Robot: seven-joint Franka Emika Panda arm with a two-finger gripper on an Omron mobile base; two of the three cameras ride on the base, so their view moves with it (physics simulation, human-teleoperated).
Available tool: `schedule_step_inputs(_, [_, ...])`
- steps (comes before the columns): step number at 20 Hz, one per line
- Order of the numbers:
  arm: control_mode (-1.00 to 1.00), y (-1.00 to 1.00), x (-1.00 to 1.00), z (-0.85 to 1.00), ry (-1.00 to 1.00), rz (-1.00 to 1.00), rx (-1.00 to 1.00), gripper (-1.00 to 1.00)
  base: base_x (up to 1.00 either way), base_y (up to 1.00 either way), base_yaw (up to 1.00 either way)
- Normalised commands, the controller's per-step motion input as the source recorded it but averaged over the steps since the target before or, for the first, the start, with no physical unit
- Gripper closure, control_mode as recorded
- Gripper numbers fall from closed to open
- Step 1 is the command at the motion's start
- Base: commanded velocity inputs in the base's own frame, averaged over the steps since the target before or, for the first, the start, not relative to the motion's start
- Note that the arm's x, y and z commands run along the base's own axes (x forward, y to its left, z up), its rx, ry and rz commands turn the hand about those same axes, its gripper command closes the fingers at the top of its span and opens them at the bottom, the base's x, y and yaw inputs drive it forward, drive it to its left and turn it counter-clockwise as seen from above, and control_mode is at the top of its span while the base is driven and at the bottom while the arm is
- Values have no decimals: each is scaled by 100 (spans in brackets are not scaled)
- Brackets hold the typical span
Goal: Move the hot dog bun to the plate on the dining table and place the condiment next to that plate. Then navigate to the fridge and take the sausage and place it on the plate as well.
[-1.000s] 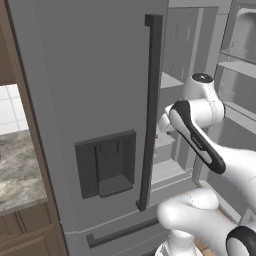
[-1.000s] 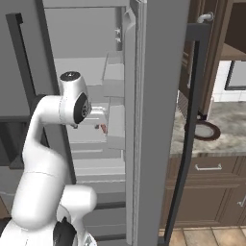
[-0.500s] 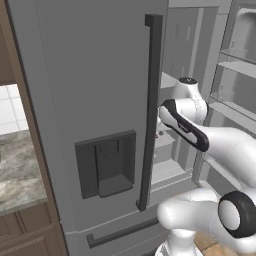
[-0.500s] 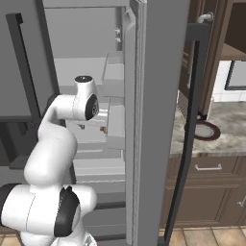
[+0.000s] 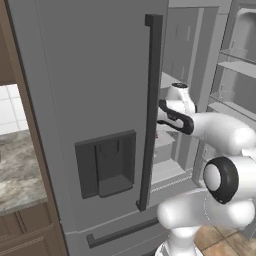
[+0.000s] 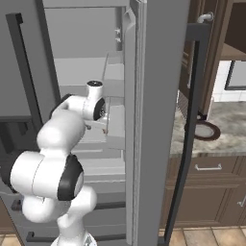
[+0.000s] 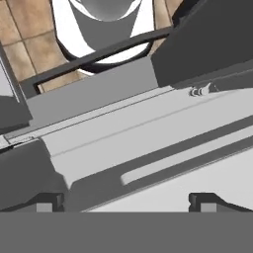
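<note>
1. Steel-grey fridge (image 5: 90, 100) fronts the base: smooth matte doors, long dark bar handles, a recessed dispenser panel (image 5: 106, 164) on its left door.
2. Pale flat shelves and door bins sit inside the open compartment; the sausage cannot be made out there.
3. Gripper (image 7: 126, 200) is reached into the fridge interior, jaws spread wide, holding nothing, the tips over a grey shelf edge.
4. Brown cabinets (image 6: 211, 197) and a veined marble counter (image 6: 226, 129) flank the fridge; tan floor tiles (image 5: 220, 237) lie below.
</note>
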Motion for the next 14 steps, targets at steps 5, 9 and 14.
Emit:
schedule_step_inputs(5, [-100, 4, 73, -35, 0, -9, 0, -100, 0, 0, 0])
schedule_step_inputs(9, [-100, 0, 71, -43, 0, -3, 0, -100, 0, 0, 0])
schedule_step_inputs(14, [-100, 0, 66, -43, 0, 0, 0, -100, 0, 0, 0])
